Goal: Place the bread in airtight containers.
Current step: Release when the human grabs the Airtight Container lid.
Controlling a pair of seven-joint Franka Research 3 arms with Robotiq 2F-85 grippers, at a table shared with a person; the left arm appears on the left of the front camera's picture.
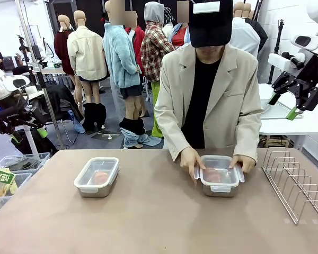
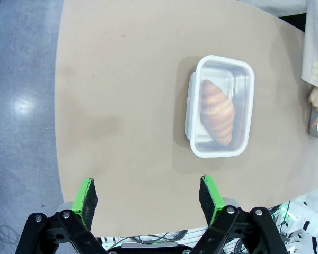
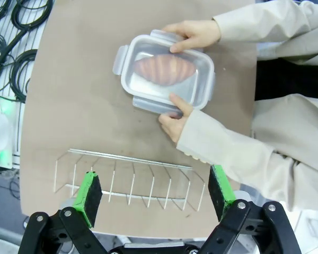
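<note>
Two steel containers stand on the brown table, each with a croissant under a clear lid. The left container (image 1: 97, 177) (image 2: 221, 107) holds a croissant (image 2: 218, 111) and nobody touches it. A person's hands (image 1: 190, 159) (image 3: 193, 34) press on the lid at both sides of the right container (image 1: 219, 177) (image 3: 164, 71), over its croissant (image 3: 164, 70). My left gripper (image 1: 27, 135) (image 2: 148, 193) hangs open off the table's left side, high above it. My right gripper (image 1: 284, 106) (image 3: 155, 193) is open, raised at the far right above the wire rack.
A wire rack (image 1: 297, 182) (image 3: 130, 180) stands on the table's right end. Plastic bins (image 1: 10, 177) with packets sit beside the table's left edge. The person sits at the far side, sleeves (image 3: 228, 153) over the table edge. Cables (image 3: 13, 58) lie beyond the table's near edge.
</note>
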